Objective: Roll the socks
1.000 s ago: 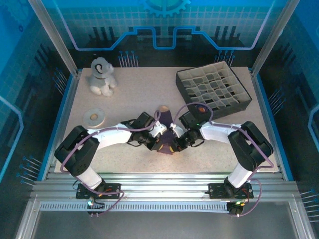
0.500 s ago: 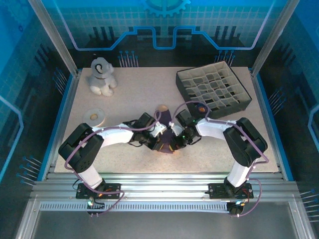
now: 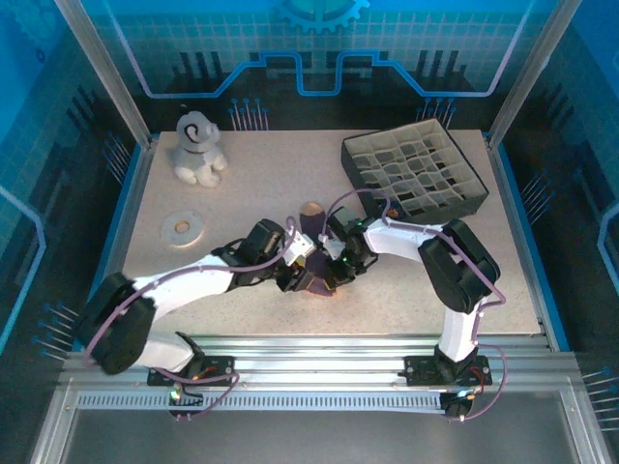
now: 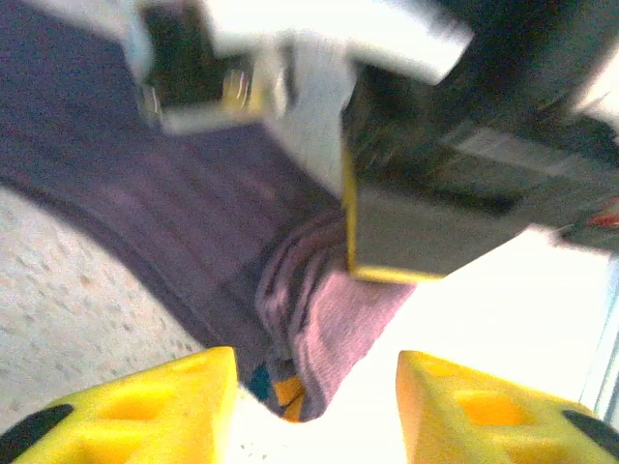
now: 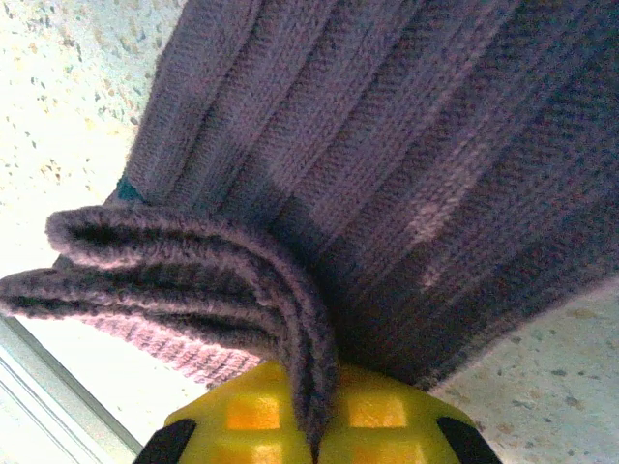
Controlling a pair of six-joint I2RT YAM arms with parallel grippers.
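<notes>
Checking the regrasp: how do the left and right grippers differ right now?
The left gripper is open, fingers apart, flanking the socks' fold; the right gripper is shut, pinching that fold. The left gripper holds nothing; the right gripper holds the socks. Both have yellow fingers.

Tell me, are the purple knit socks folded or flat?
Partly folded: the purple knit socks curl over in layers at the right gripper.
</notes>
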